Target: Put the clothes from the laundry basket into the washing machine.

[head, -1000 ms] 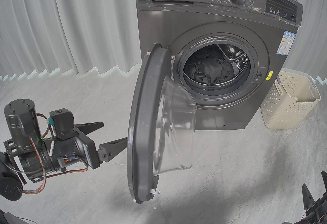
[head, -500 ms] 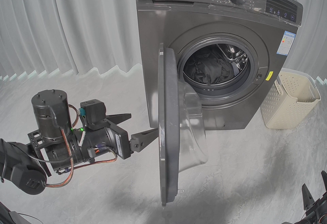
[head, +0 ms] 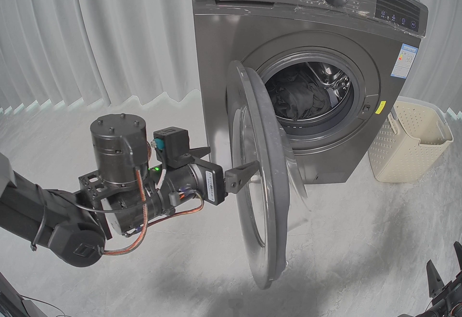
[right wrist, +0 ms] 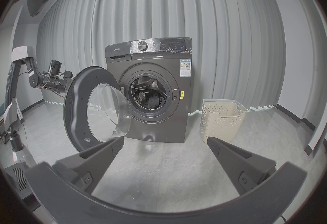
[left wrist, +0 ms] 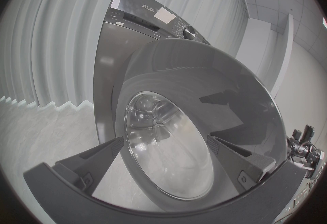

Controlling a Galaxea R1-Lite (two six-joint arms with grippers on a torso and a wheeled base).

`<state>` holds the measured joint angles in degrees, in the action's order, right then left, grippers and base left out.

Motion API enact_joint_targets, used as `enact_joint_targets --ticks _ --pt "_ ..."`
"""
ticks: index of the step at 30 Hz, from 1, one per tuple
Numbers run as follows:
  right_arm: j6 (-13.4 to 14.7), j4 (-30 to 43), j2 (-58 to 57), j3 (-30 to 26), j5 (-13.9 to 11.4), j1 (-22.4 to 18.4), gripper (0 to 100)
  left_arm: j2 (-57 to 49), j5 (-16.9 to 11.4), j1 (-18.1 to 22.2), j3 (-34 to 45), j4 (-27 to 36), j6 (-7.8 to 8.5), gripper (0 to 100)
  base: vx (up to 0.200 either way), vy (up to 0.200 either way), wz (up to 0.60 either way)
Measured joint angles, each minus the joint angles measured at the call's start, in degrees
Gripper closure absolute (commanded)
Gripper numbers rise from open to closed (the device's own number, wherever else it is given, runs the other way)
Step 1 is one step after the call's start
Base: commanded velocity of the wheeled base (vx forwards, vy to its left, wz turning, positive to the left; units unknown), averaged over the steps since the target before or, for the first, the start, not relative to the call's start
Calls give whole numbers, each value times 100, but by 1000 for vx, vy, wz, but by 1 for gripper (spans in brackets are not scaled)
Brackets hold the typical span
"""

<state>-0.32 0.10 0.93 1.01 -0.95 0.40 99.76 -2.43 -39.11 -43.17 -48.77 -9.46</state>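
The grey washing machine (head: 308,10) stands with its round door (head: 269,178) swung partway across the opening. Dark clothes (head: 298,96) lie bunched inside the drum. My left gripper (head: 226,161) is open, and one fingertip (head: 250,168) rests against the door's outer face. In the left wrist view the door (left wrist: 218,75) and its glass window sit right in front of the left gripper (left wrist: 165,139). The beige laundry basket (head: 414,140) stands on the floor to the right of the machine. My right gripper (head: 445,279) hangs open and low at the right, far from the machine (right wrist: 150,92).
White curtains (head: 96,19) hang behind the machine. The pale floor (head: 361,236) lies bare in front of the machine and the basket (right wrist: 221,119). The door (right wrist: 76,98) juts out over the floor on the left of the opening.
My left arm has moved right and toward the machine, its finger against the door. The door has swung from wide open to partway across the opening. The right gripper has not moved.
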Motion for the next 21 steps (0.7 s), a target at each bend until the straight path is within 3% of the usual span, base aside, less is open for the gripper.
enact_joint_targets --ticks 4,16,21 --pt "-1 0 0 0 2 0 0 241 200 -140 -285 -55 -180 0 0 0 0" --pt "-1 0 0 0 0 0 0 898 254 -311 -1234 -77 -279 0 0 0 0" --pt "0 0 0 0 0 0 0 1143 399 -300 -1805 -82 -592 0 0 0 0"
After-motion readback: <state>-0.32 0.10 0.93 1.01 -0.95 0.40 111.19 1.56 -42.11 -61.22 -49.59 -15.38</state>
